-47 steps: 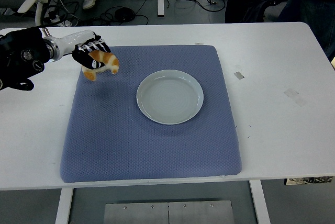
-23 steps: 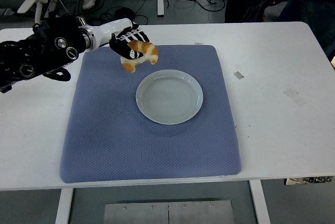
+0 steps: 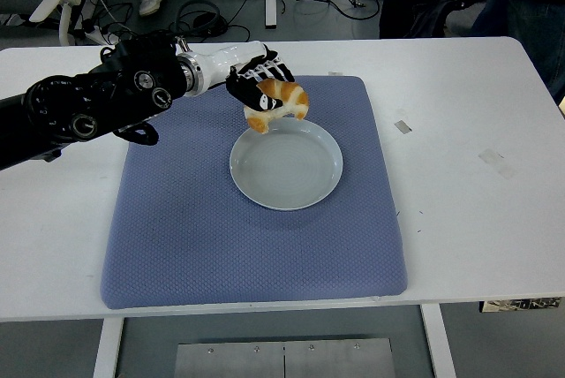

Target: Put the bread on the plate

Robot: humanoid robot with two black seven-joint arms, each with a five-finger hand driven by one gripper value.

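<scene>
Now left hand (image 3: 260,79) fingers (image 3: 269,66) curled around bread (image 3: 278,104)

A golden-brown curved bread roll (image 3: 279,104), held in the air over the far-left rim of a round, pale, shallow plate (image 3: 286,163). The plate lies flat on a blue mat.

Bread (image 3: 279,102) in left hand (image 3: 259,80) over plate (image 3: 285,164)

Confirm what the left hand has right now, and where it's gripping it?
The left hand holds the bread by its upper left end, above the plate's far rim.
</scene>
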